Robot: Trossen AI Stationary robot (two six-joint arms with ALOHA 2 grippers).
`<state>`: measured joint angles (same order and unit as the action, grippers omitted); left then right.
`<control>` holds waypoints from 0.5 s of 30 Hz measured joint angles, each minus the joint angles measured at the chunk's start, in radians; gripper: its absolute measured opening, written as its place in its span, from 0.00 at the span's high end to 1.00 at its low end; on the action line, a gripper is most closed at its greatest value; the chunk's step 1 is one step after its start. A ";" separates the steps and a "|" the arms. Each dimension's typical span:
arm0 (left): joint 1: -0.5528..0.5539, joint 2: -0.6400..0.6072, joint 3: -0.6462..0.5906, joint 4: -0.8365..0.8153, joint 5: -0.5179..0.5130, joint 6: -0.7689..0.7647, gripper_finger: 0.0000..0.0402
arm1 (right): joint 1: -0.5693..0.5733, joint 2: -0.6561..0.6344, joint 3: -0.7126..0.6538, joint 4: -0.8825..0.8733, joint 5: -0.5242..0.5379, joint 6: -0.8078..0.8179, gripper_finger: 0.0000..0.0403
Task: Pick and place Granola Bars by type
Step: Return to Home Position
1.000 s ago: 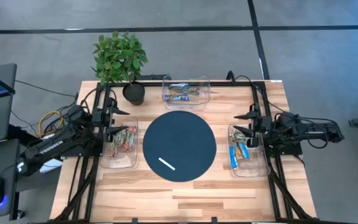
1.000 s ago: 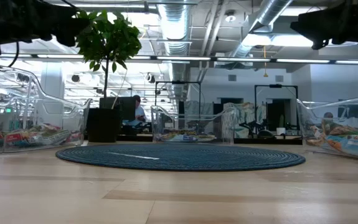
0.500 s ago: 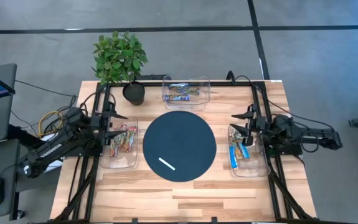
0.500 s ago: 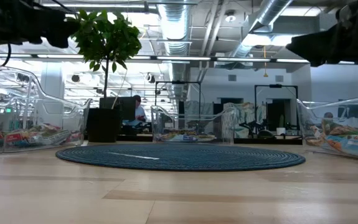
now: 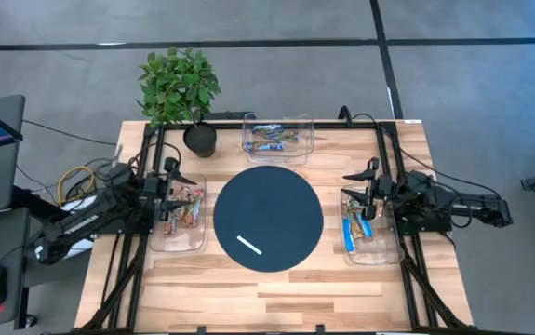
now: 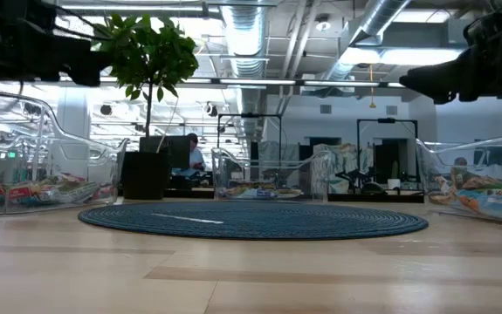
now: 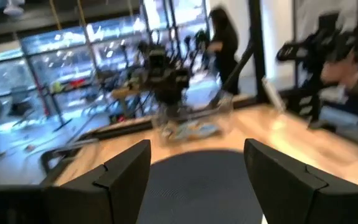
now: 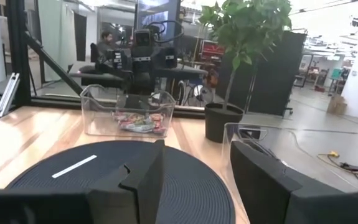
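**Bars sorted; homing step in hand**

The left pincer is hanging over the far end of the left bin, fingers spread and gripping nothing. Multicoloured granola bars are lying in that bin. The dark mat is carrying only a white stick. More bars are sitting in the far bin and the right bin. The right pincer is hanging over the right bin's far edge, likewise spread and empty.

For homing, my judgement: already clear of the bin walls, just fold back.

The high view is giving the sorting. The high and wrist views are showing the finger gaps. The low view is catching the arms merely as dark shapes overhead.
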<state>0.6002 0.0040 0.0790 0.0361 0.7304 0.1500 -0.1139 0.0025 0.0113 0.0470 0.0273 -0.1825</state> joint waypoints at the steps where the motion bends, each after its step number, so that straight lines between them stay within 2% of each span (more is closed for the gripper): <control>1: -0.007 0.000 -0.038 0.077 0.003 -0.038 0.37 | 0.000 0.000 0.000 -0.003 0.000 0.000 0.56; 2: -0.017 0.000 -0.070 0.133 -0.007 -0.083 0.37 | 0.000 0.000 0.000 -0.006 0.000 0.000 0.56; 7: -0.095 0.001 -0.068 0.064 -0.248 -0.097 0.37 | 0.000 0.000 0.000 -0.004 0.000 0.014 0.56; 15: -0.273 0.000 -0.069 0.102 -0.475 -0.087 0.37 | 0.001 0.000 0.000 -0.006 0.000 0.026 0.56</control>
<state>0.3272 0.0040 0.0099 0.1385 0.2557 0.0627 -0.1131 0.0025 0.0113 0.0414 0.0273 -0.1566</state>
